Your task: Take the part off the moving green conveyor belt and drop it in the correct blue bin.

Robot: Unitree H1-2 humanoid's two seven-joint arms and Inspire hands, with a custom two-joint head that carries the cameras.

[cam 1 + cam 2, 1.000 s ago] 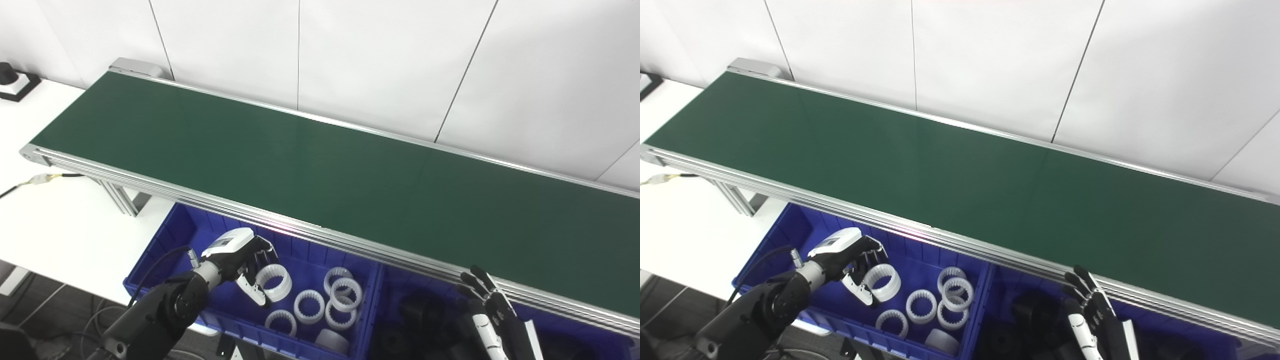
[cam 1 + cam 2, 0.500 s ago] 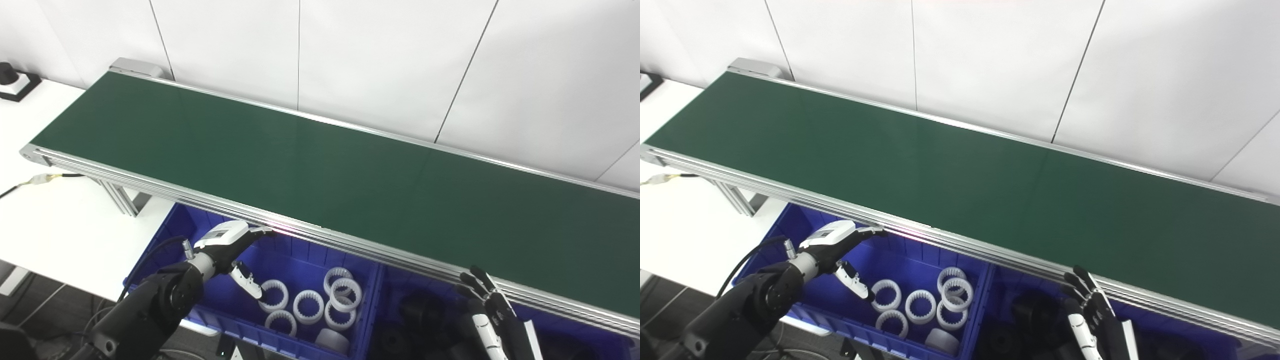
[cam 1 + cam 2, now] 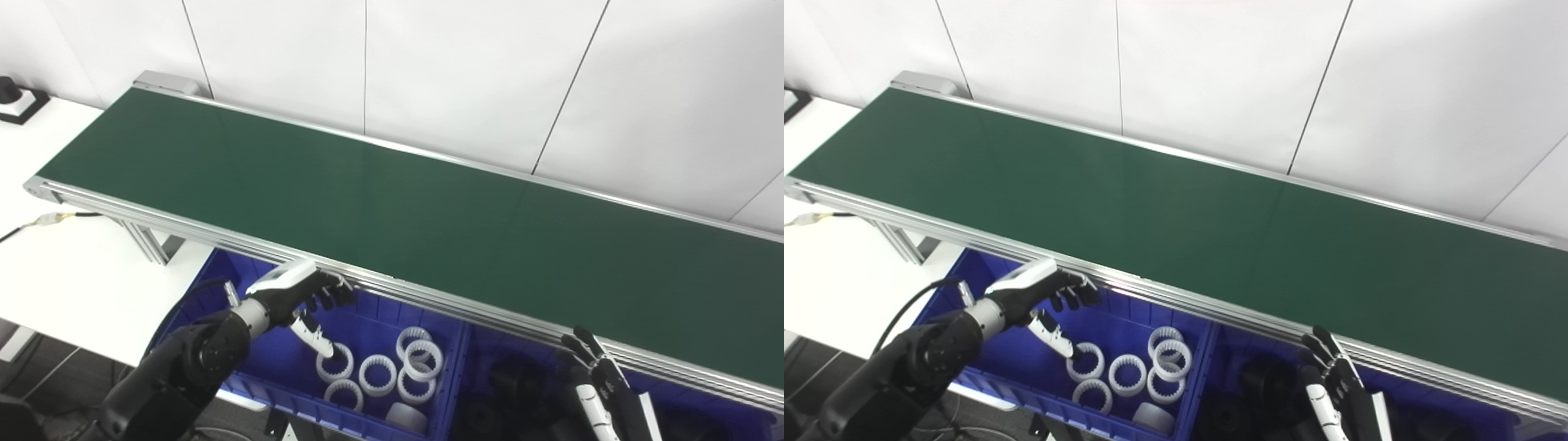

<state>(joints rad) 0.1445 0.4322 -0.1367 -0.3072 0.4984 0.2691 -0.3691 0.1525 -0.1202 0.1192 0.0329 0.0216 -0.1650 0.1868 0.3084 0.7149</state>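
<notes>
Released a second ago, the white ring now lies in the left blue bin among other rings.
Left hand has risen, empty, fingers spread; right hand open beside the green belt.

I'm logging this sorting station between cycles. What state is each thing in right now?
Green belt: nothing on it.
Left hand: open, holding nothing, above the left bin.
Right hand: open, fingers spread, holding nothing.
Left blue bin: holds white toothed rings.
Right blue bin: holds dark parts, too dim to tell apart.
</notes>
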